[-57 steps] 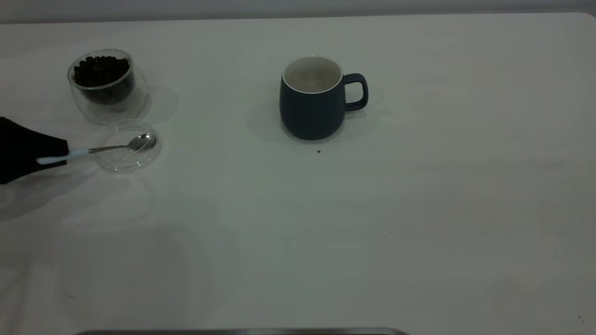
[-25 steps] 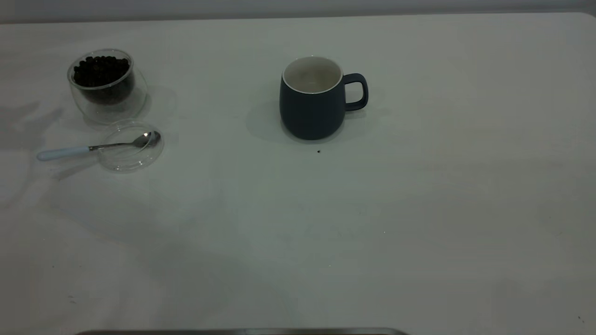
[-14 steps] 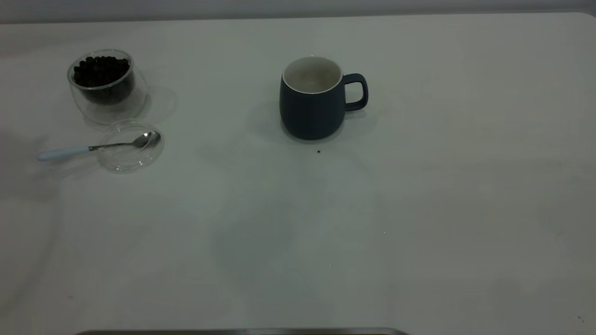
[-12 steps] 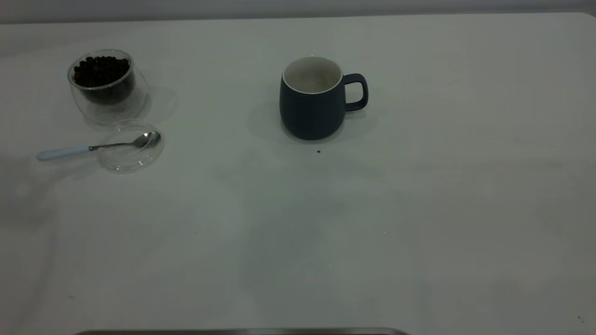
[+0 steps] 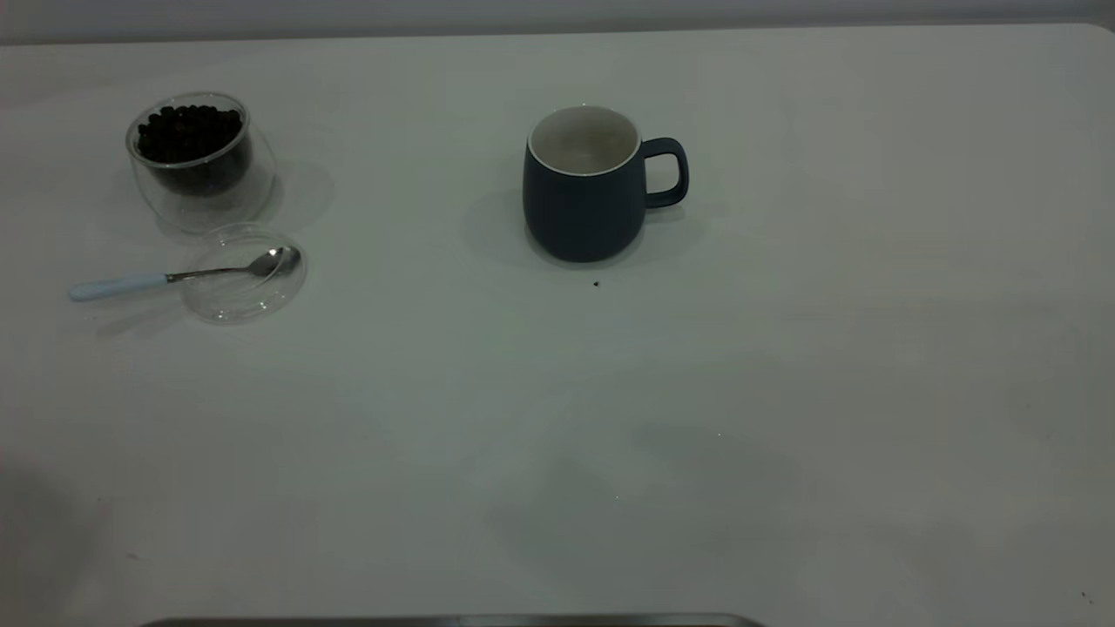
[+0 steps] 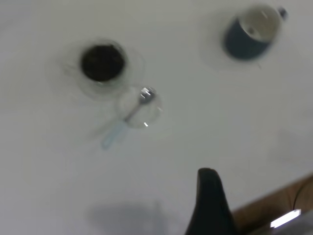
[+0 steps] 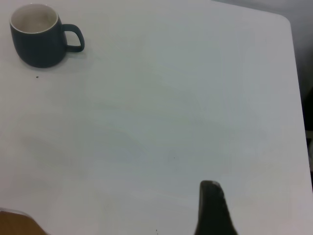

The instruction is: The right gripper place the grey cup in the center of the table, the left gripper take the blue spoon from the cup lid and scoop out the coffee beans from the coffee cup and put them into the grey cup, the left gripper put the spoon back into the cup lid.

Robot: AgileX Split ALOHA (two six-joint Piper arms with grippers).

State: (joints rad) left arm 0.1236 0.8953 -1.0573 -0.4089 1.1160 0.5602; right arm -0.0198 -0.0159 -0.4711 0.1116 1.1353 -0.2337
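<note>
The grey cup (image 5: 584, 187) stands upright near the middle of the table (image 5: 784, 348), handle to the right; it also shows in the left wrist view (image 6: 247, 32) and the right wrist view (image 7: 36, 36). The coffee cup (image 5: 200, 165) holds the coffee beans (image 5: 187, 135) at the far left. In front of it lies the cup lid (image 5: 244, 287). The blue spoon (image 5: 174, 277) rests with its bowl in the lid and its handle out to the left. My left gripper (image 6: 210, 205) hangs high above the table, far from the spoon (image 6: 124, 120). My right gripper (image 7: 212, 210) is raised over the table's right side. Neither shows in the exterior view.
A dark speck (image 5: 596, 283) lies just in front of the grey cup. A dark bar (image 5: 453, 621) runs along the table's near edge. The table's rounded corner (image 7: 286, 22) is at the right rear.
The left gripper, at the spoon's handle 2.3 s ago, has let go and drawn back out of the exterior view. The spoon stays in the lid. Arm shadows have slid off.
</note>
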